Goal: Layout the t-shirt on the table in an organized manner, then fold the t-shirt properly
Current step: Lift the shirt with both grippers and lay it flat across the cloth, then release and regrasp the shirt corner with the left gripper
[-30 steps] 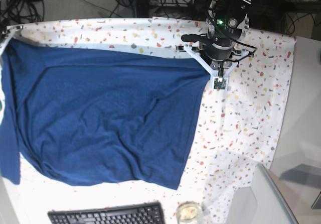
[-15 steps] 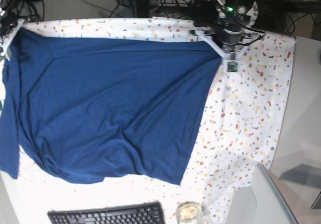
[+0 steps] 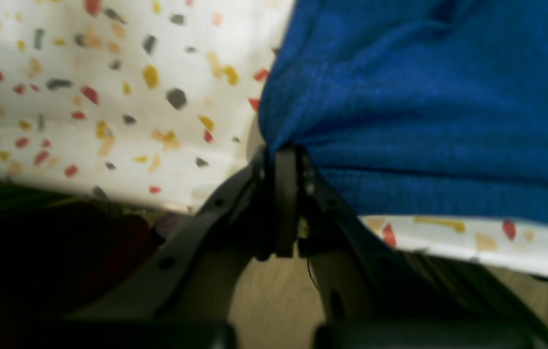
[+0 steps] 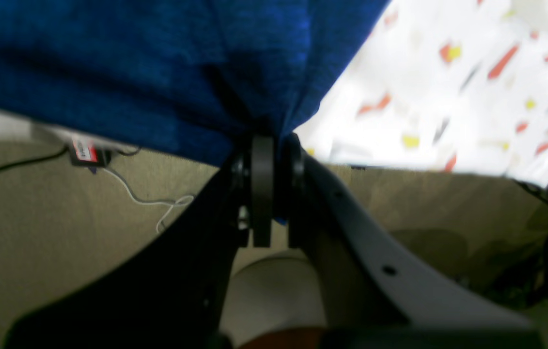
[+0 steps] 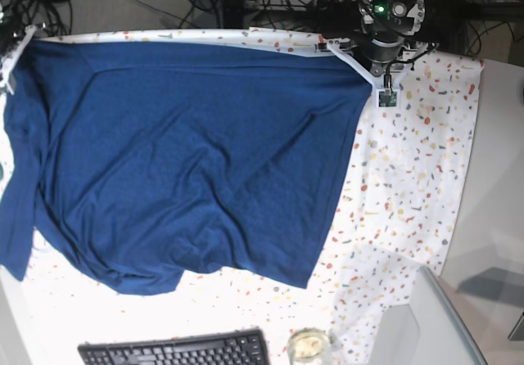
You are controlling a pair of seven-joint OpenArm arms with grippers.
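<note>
The t-shirt (image 5: 180, 160) lies spread over most of the table (image 5: 409, 185), with one edge along the far side and some creases near the front. The left gripper (image 3: 281, 160) has its jaws pressed together on one far corner of the cloth, and the right gripper (image 4: 264, 145) pinches the other far corner. The fabric looks soft, light and limp, so I think it sags and wrinkles easily. Corners and hems seem the best places to hold it.
</note>
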